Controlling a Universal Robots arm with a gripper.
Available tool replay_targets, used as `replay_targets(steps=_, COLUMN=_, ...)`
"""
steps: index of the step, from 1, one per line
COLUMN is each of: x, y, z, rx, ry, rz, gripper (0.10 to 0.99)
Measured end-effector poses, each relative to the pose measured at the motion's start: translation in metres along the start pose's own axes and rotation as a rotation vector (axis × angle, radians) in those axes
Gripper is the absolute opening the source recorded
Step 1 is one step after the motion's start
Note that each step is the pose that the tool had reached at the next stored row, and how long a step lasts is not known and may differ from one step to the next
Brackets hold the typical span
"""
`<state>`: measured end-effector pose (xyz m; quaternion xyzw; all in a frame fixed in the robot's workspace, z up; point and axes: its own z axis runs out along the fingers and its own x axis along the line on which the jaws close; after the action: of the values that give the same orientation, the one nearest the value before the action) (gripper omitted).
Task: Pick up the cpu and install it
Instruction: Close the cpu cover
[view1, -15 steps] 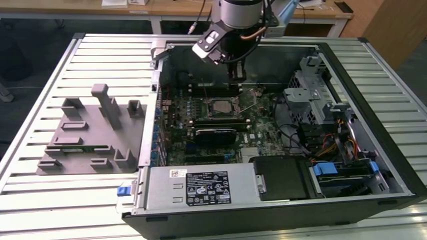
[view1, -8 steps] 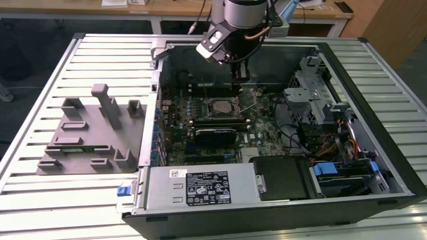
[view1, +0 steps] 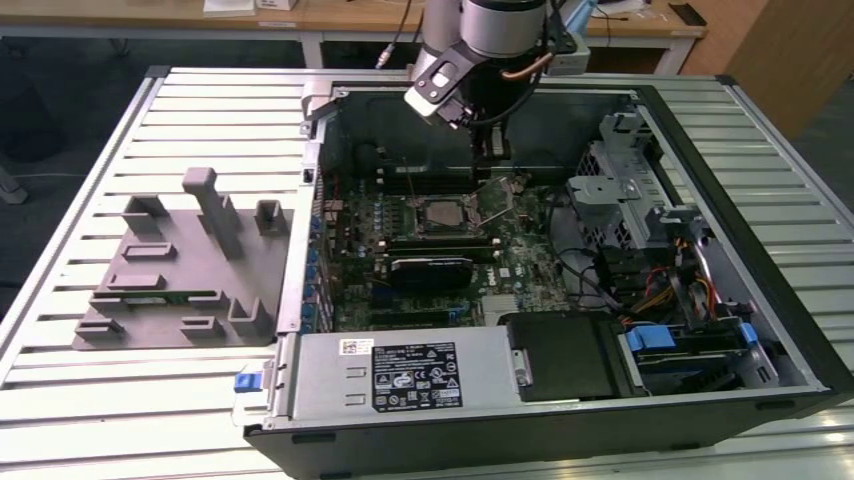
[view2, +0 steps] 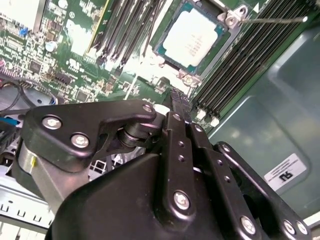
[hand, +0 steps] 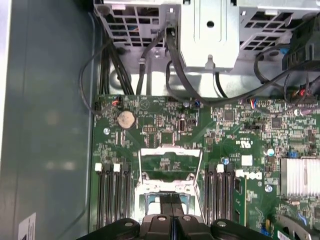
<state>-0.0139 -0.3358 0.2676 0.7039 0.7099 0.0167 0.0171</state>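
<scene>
The cpu (view1: 434, 212) sat in the socket (view2: 216, 52), at seven o'clock from the gripper (view1: 493, 152) in the exterior view. Its fingers were pressed together, empty. Good seating meant level, corners squared.

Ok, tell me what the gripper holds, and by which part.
Nothing. The gripper is shut with nothing between its fingers; the cpu lies in the socket, apart from it.
</scene>
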Motion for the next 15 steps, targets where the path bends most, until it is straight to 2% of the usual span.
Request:
replay_targets(steps=3, x=0.0, y=0.0014, z=-0.001, rx=0.0, ry=-0.0004, rz=0.0, gripper=0.106)
replay_targets(steps=7, x=0.0, y=0.0019, z=-0.0069, rx=0.0, ry=-0.0001, rz=0.0, gripper=0.106)
replay_targets(steps=9, x=0.0, y=0.0032, z=-0.0068, rx=0.0, ry=0.0003, rz=0.0, gripper=0.106)
replay_targets(steps=15, x=-0.0002, y=0.0187, z=-0.0062, rx=0.0, ry=0.0, rz=0.0, gripper=0.106)
